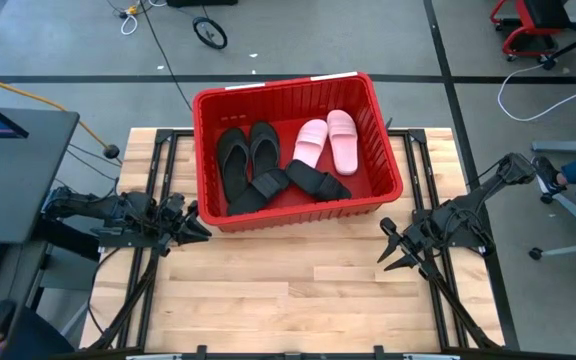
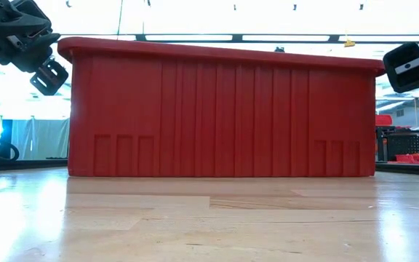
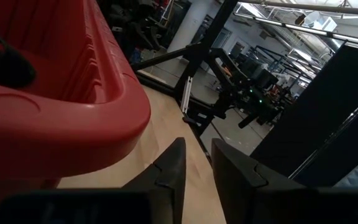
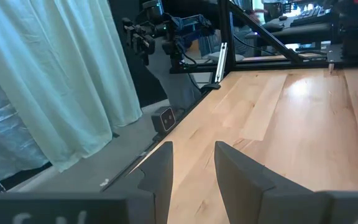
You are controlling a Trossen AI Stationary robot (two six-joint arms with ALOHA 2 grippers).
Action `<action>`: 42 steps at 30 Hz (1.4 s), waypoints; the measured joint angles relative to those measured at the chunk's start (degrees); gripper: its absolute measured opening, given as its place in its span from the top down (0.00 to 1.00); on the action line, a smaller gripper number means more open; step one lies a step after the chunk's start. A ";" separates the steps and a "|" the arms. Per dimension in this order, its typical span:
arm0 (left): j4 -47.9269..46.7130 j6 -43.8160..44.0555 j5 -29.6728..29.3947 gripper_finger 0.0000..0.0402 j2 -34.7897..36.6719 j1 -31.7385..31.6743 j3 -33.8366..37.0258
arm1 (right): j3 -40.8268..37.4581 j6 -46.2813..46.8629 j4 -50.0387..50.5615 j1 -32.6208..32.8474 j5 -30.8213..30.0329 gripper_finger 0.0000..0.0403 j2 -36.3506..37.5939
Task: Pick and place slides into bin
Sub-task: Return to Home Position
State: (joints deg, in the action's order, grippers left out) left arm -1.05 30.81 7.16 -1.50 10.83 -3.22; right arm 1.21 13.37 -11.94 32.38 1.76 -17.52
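- Bin (image 1: 308, 212): stands centred on the far half of the table (image 1: 268, 290).
- Slides (image 1: 263, 150): all six lie in the bin. Two black side by side at left, two black crosswise along the near wall, pink pair (image 1: 343, 142) at far right.
- Left gripper (image 1: 203, 225): hangs above the table just beside the bin's near-left corner, fingers a narrow gap apart, holds nothing.
- Right gripper (image 1: 386, 245): hangs near the near-right corner, apart from the bin, same narrow gap, empty.
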 joint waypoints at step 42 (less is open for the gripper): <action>-0.01 0.00 0.00 0.78 0.00 0.02 0.00 | 0.00 0.00 0.01 0.00 0.00 0.69 -0.01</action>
State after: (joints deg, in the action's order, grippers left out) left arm -1.06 30.80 7.16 -1.50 10.85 -3.22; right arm 1.21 13.37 -11.93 32.38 1.76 -17.53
